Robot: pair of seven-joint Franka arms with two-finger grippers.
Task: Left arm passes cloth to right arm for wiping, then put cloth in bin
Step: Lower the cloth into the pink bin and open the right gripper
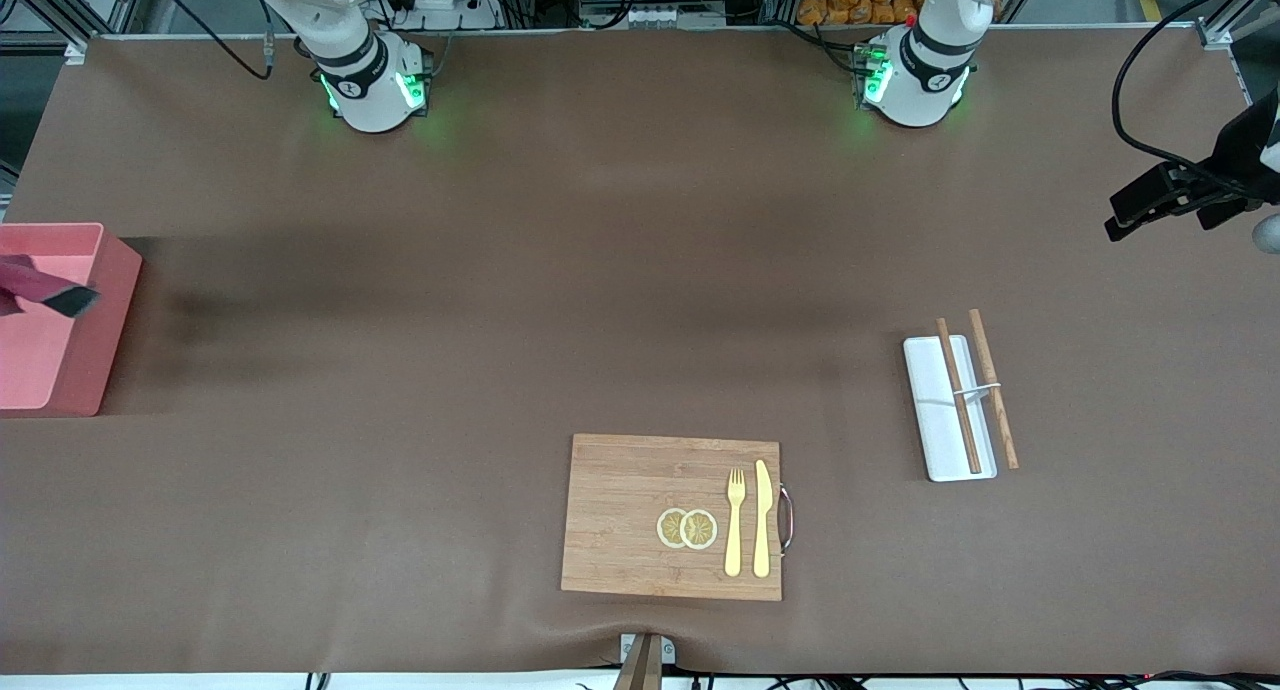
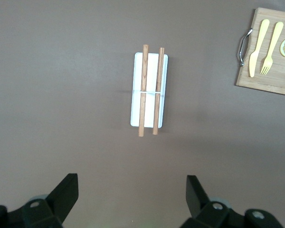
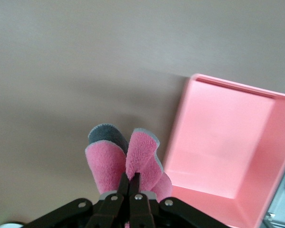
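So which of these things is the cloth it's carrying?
Find the pink bin at the right arm's end of the table. Above it, the right hand pinches the cloth: small, fluffy, pink with a grey back, the only soft thing here.

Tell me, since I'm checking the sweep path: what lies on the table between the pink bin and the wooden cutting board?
Nothing: the front view shows only bare brown table between the bin and the cutting board.

A wooden cutting board near the table's front edge carries lemon slices, fork and knife; a white tray holds chopsticks.
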